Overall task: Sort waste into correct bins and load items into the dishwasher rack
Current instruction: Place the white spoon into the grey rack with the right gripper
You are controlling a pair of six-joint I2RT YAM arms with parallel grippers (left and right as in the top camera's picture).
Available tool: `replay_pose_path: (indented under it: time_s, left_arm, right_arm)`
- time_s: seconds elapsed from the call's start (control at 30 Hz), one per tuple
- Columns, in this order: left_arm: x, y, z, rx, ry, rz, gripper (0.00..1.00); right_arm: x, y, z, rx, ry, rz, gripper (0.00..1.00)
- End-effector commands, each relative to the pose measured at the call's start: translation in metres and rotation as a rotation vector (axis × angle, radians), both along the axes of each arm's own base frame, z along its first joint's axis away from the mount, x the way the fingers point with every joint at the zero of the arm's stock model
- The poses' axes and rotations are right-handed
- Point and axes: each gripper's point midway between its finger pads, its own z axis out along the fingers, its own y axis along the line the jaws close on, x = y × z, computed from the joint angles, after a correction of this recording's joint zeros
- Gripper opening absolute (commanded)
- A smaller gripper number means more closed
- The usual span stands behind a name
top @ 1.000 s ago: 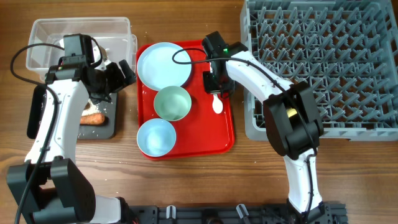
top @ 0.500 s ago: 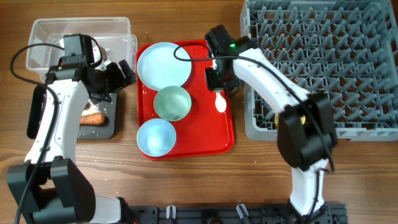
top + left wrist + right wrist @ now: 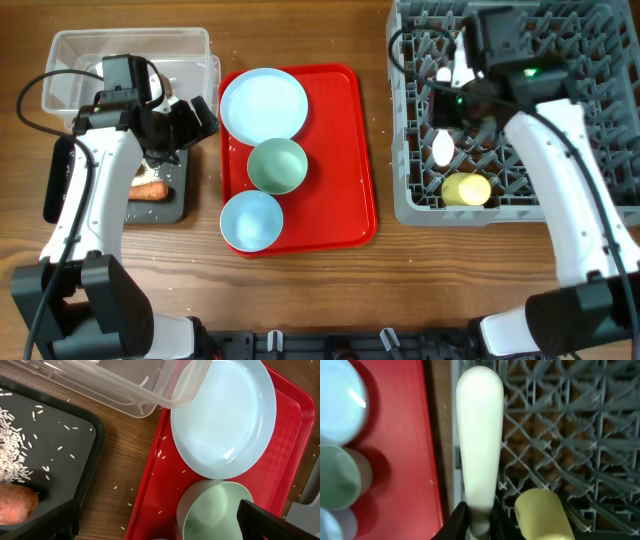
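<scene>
My right gripper [image 3: 479, 516] is shut on the handle of the white plastic spoon [image 3: 479, 435]. It holds the spoon [image 3: 443, 148] over the left part of the grey dishwasher rack [image 3: 560, 100], beside the yellow cup [image 3: 466, 188] lying in the rack. My left gripper [image 3: 195, 118] is open and empty above the gap between the black tray [image 3: 180, 205] and the red serving tray [image 3: 350, 150]. The blue plate [image 3: 263, 104], green bowl [image 3: 277, 165] and blue bowl [image 3: 251, 220] stand on the red tray. The carrot [image 3: 150, 190] and rice [image 3: 10, 455] lie in the black tray.
The clear tub [image 3: 70, 45] stands at the back left, its corner against the plate [image 3: 225, 410]. Loose rice grains lie on the wood and the red tray [image 3: 290, 450]. No wrapper or tissue shows. The left arm covers part of the tub and black tray.
My right gripper has lifted the spoon off the red tray and carried it right, over the rack. The left arm has not moved.
</scene>
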Motion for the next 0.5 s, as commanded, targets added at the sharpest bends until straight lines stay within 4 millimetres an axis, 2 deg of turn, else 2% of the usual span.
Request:
replay_pose_path:
  time_s: [0.0, 0.07, 0.13, 0.2, 0.3, 0.4, 0.47]
  left_arm:
    - [0.002, 0.002, 0.006, 0.004, -0.014, 0.013, 1.00]
    - [0.002, 0.002, 0.006, 0.004, -0.014, 0.013, 1.00]
    - [0.002, 0.002, 0.006, 0.004, -0.014, 0.013, 1.00]
    - [0.002, 0.002, 0.006, 0.004, -0.014, 0.013, 1.00]
    - [0.002, 0.002, 0.006, 0.004, -0.014, 0.013, 1.00]
    - [0.002, 0.002, 0.006, 0.004, -0.014, 0.013, 1.00]
    - [0.002, 0.002, 0.006, 0.004, -0.014, 0.013, 1.00]
  right_arm:
    - [-0.011, -0.004, -0.051, -0.037, 0.090, 0.010, 0.04]
    - [-0.016, 0.001, -0.070, -0.011, 0.112, 0.022, 0.04]
    - [-0.017, 0.001, -0.080, -0.012, 0.112, 0.025, 0.22]
    - [-0.015, 0.001, -0.082, -0.018, 0.105, 0.046, 0.34]
    - [-0.009, 0.009, -0.080, 0.016, 0.073, 0.084, 0.63]
    - [0.000, 0.018, -0.067, 0.061, 0.038, 0.101, 0.72]
    - [0.006, 0.023, -0.049, 0.084, -0.003, 0.114, 0.73]
